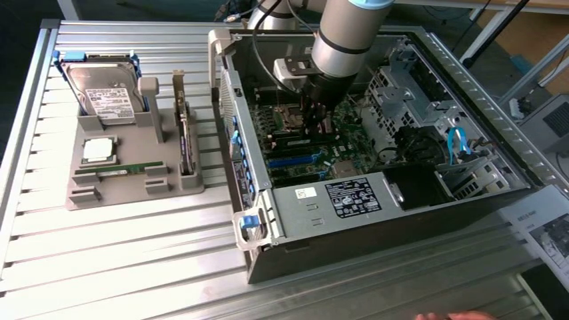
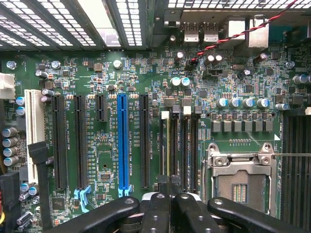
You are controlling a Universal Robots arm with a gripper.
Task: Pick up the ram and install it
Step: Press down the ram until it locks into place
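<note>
The gripper (image 1: 314,128) is inside the computer case (image 1: 294,233), low over the green board (image 2: 109,160). Its fingers (image 2: 156,208) are pressed together. I cannot tell if anything thin is pinched between them.

A ram (image 1: 120,170) stands on its long edge in the grey holder (image 1: 133,192), outside the case, on the exterior view's left of it.

I think things could go wrong here. The gripper hangs just over the thin black slots (image 2: 182,145) in the case. If it drops too low, it may bump the slots or the little parts near them. The open chip seat (image 2: 240,179) is right beside the slots, and a sideways slip may scratch it.
</note>
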